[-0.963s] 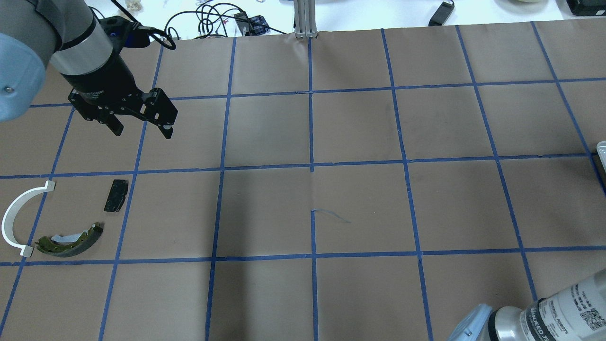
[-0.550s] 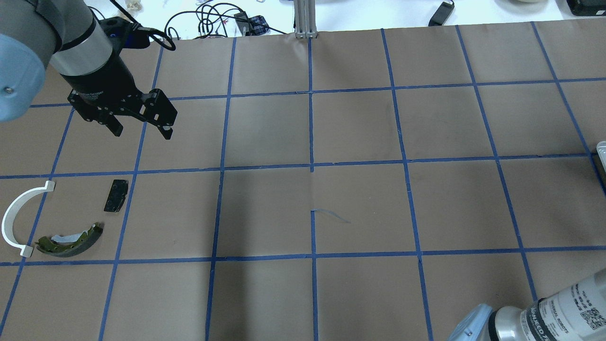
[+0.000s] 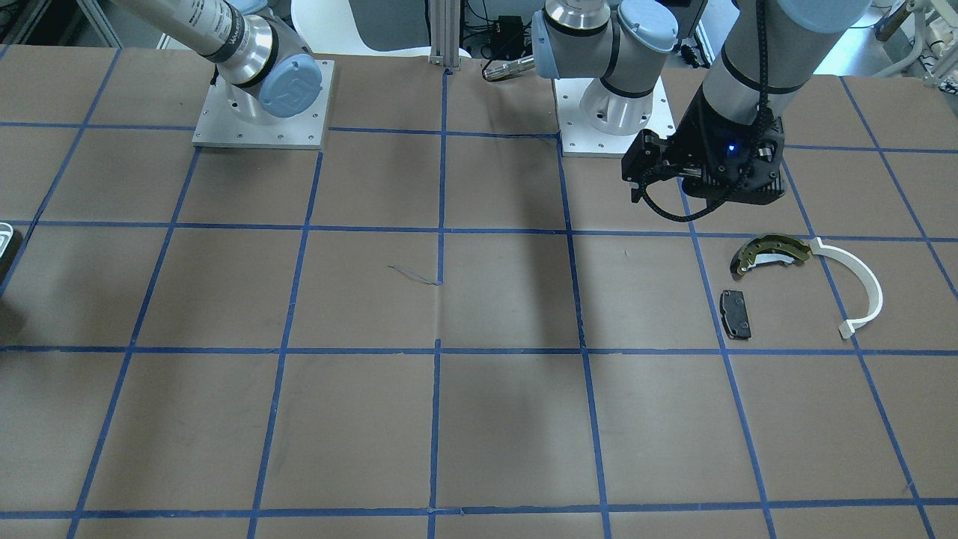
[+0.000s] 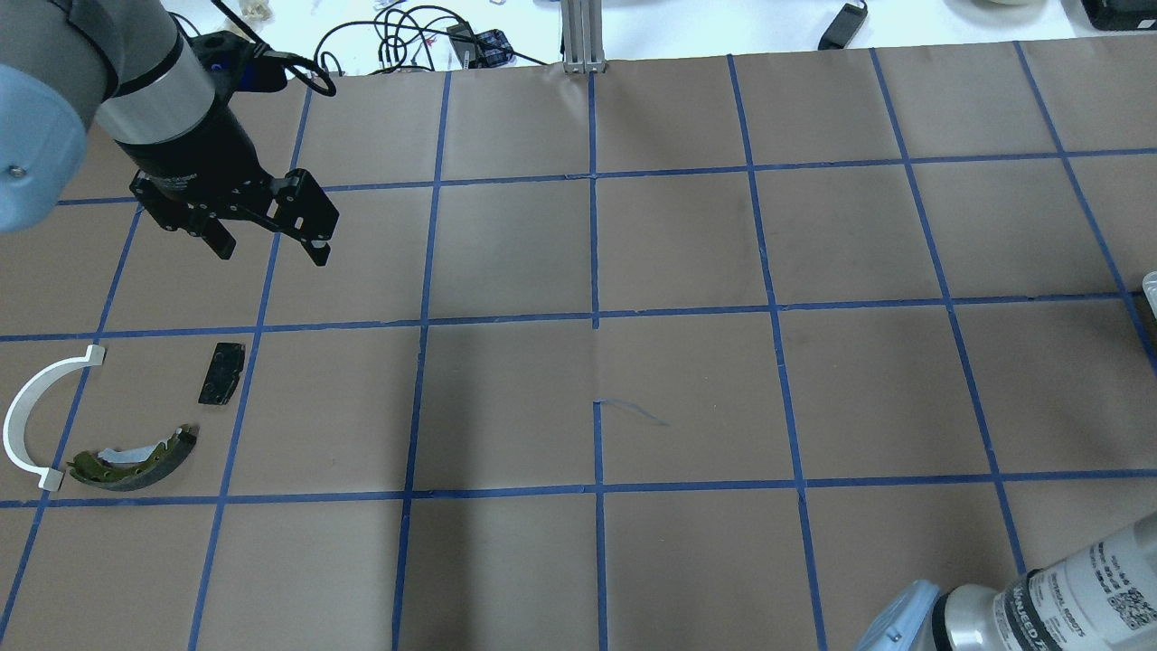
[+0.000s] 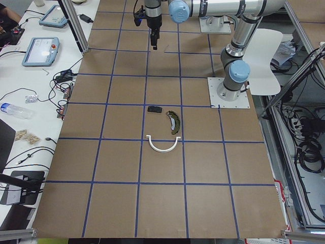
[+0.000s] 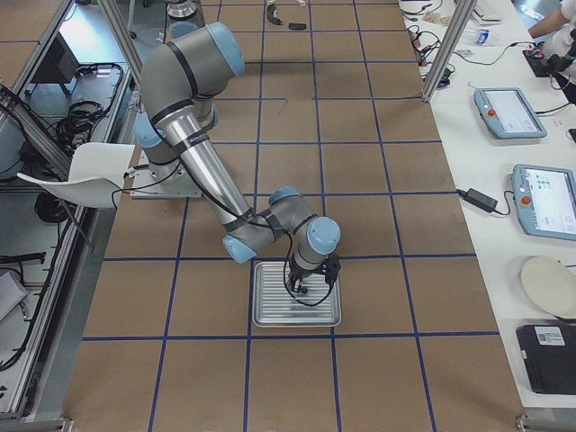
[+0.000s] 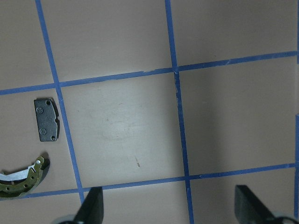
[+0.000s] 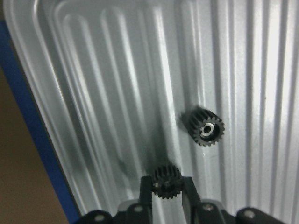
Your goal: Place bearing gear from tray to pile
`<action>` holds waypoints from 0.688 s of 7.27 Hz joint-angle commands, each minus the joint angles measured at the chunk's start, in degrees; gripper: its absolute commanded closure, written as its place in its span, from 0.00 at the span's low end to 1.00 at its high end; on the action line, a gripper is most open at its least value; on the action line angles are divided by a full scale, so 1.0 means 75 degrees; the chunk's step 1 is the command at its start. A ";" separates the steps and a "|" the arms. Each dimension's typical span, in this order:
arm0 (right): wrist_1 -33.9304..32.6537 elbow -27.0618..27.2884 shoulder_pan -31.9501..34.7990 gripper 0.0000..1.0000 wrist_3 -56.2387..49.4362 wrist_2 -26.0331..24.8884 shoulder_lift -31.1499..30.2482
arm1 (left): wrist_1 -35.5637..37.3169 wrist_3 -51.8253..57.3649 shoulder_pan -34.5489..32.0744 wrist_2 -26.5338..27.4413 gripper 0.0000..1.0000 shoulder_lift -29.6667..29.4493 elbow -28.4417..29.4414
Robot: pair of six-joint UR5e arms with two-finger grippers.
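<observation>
In the right wrist view my right gripper (image 8: 165, 193) is shut on a small black bearing gear (image 8: 165, 179), low over the ribbed silver tray (image 8: 93, 93). A second black gear (image 8: 207, 127) lies on the tray. The exterior right view shows this gripper (image 6: 308, 286) above the tray (image 6: 270, 310). The pile lies at the left: an olive brake shoe (image 4: 136, 457), a white arc (image 4: 27, 407) and a black pad (image 4: 221, 372). My left gripper (image 4: 271, 251) is open and empty, raised beyond the pile. Its wrist view shows the pad (image 7: 47, 119) and the shoe (image 7: 23, 179).
Only a sliver of the tray (image 4: 1150, 285) shows at the overhead view's right edge. My right forearm (image 4: 1039, 597) comes in at the bottom right. Cables (image 4: 398, 36) and an aluminium post (image 4: 583, 36) stand at the table's far edge.
The left arm and the pile have not moved. The sliver of tray at the right edge shows slightly less than before.
</observation>
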 commanded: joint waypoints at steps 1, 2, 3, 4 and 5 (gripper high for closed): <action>0.0540 -0.0005 0.0218 0.96 0.0249 0.0141 -0.0687 | 0.0060 0.0013 0.0003 -0.0012 0.00 -0.0007 0.0008; 0.1136 -0.0016 0.0823 0.96 0.0449 0.0537 -0.1226 | 0.0130 0.0013 -0.0009 -0.0012 0.00 -0.0019 -0.0004; 0.1409 -0.0017 0.1560 0.96 0.0543 0.0587 -0.1707 | 0.0201 0.0048 0.0015 -0.0058 0.00 -0.0007 0.0008; 0.1551 -0.0017 0.2542 0.96 0.1240 0.0738 -0.1898 | 0.0283 0.0025 0.0003 -0.0070 0.00 -0.0088 -0.0004; 0.1668 -0.0028 0.3596 0.96 0.2234 0.0809 -0.1946 | 0.0283 0.0001 0.0003 -0.0047 0.00 -0.0043 -0.0004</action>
